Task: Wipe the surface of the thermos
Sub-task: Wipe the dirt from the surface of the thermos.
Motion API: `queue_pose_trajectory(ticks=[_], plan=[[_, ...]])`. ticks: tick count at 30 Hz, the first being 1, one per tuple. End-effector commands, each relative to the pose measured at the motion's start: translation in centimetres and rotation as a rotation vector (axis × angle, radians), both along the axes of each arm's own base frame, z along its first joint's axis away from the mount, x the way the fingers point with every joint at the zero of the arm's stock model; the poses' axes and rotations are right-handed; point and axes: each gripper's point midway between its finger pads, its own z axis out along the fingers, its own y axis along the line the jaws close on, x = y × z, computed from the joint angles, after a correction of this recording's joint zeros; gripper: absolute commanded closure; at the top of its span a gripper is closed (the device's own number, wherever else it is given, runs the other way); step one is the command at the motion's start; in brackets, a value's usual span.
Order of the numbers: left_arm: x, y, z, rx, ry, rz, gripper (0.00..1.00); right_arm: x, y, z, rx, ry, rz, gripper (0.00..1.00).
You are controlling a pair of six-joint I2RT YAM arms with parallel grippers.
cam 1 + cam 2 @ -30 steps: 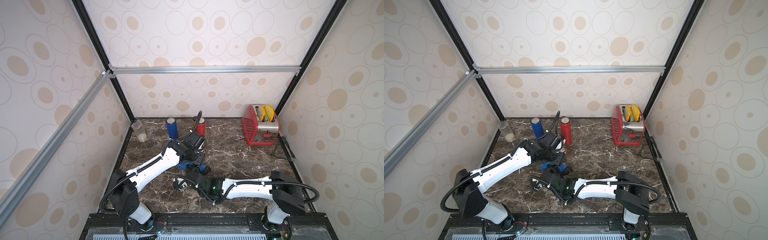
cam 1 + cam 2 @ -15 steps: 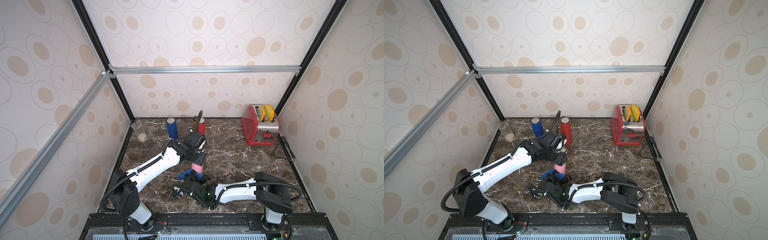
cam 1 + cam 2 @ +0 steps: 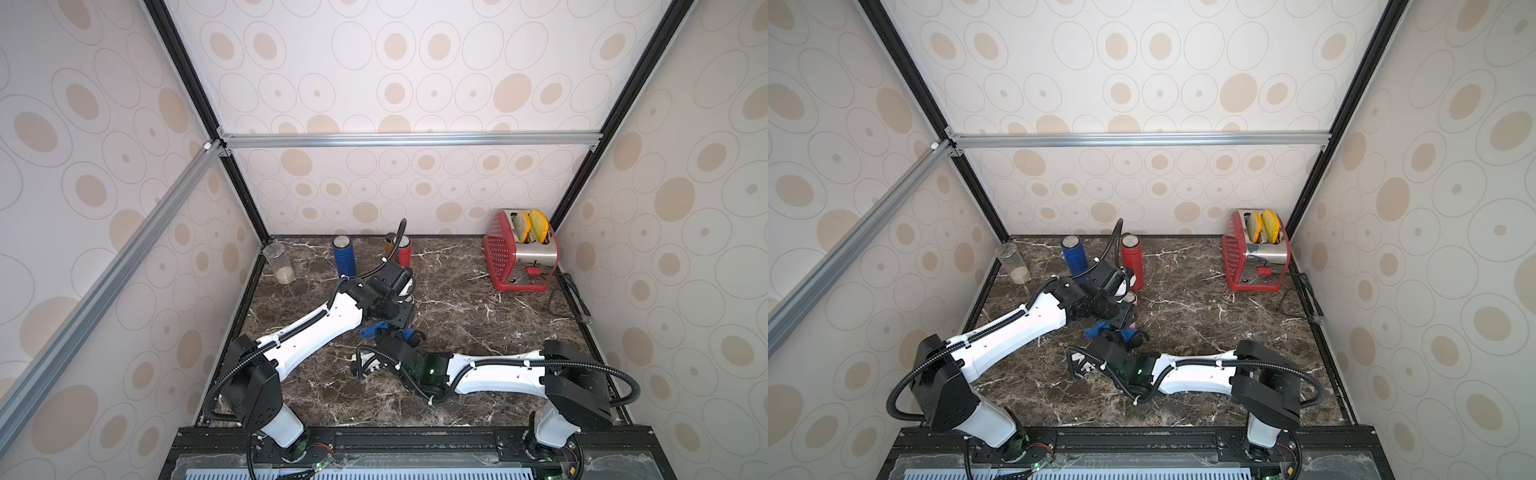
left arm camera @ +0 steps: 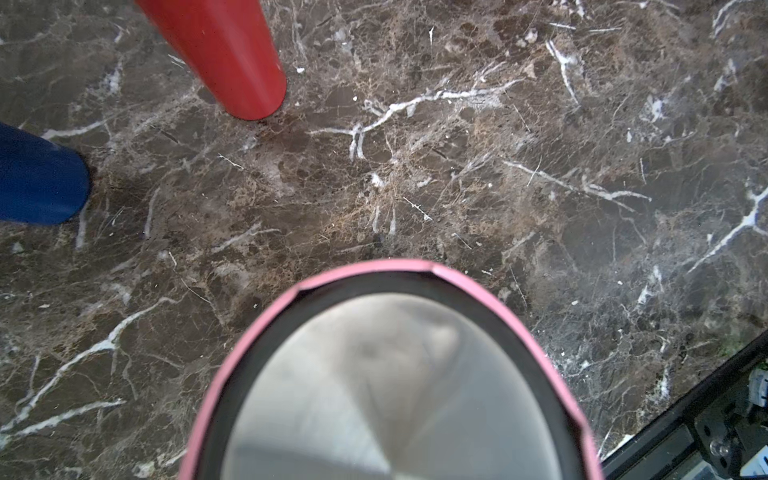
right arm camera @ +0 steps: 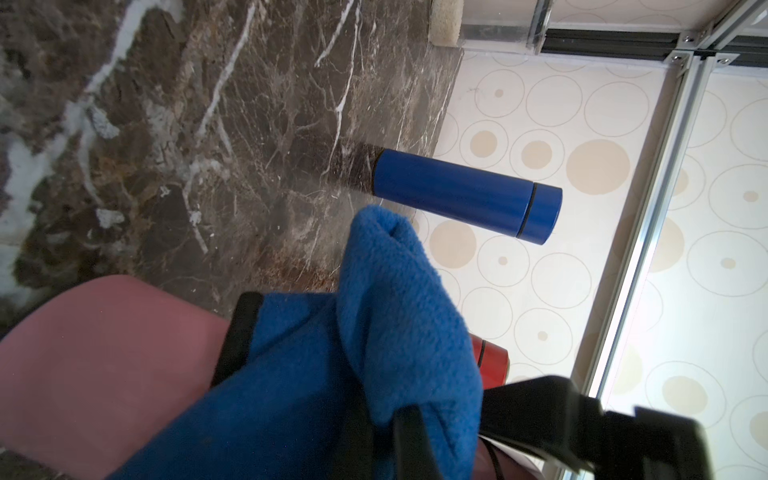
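Note:
The pink thermos [image 4: 469, 291] with a silver lid stands upright at mid table, and my left gripper [image 3: 1121, 313] is shut on its top from above. In a top view only a sliver of the thermos [image 3: 1132, 299] shows beside the gripper. My right gripper [image 3: 395, 337] is shut on a blue cloth [image 5: 374, 332] and holds it against the thermos's pink side [image 5: 104, 353]. The cloth [image 3: 370, 331] bunches just in front of the left gripper. Most of the thermos body is hidden by both grippers.
A blue thermos [image 3: 344, 257], a red thermos [image 3: 402, 255] and a glass jar [image 3: 280, 262] stand along the back edge. A red toaster [image 3: 519, 253] with slices in it sits back right, its cable [image 3: 569, 299] along the right wall.
My right gripper slid the cloth down the thermos toward the table's front half a second ago and has come back up against it. The left gripper has kept its hold.

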Motion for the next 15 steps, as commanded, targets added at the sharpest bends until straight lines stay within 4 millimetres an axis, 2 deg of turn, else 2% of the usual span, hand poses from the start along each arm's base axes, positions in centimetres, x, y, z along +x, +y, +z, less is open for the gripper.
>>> queue_pose_trajectory(ticks=[1,5,7,11,15], plan=[[-4.1,3.0,-2.9,0.165,0.173,-0.058,0.51,1.1,-4.0,-3.9,-0.091,0.032,-0.125,1.0],[-4.1,2.9,-3.2,0.177,0.182,-0.065,0.51,-0.7,-4.4,-7.8,-0.142,0.071,-0.129,1.0],[-4.0,2.8,-3.1,0.175,0.181,-0.068,0.51,-1.2,-4.4,-8.5,-0.141,0.087,-0.133,1.0],[-3.8,2.8,-2.5,0.165,0.168,-0.065,0.51,-1.4,-4.6,-8.3,-0.119,0.091,-0.152,1.0],[-3.6,2.7,-1.7,0.141,0.155,-0.066,0.49,-1.2,-5.6,-6.4,-0.071,0.063,-0.191,1.0]])
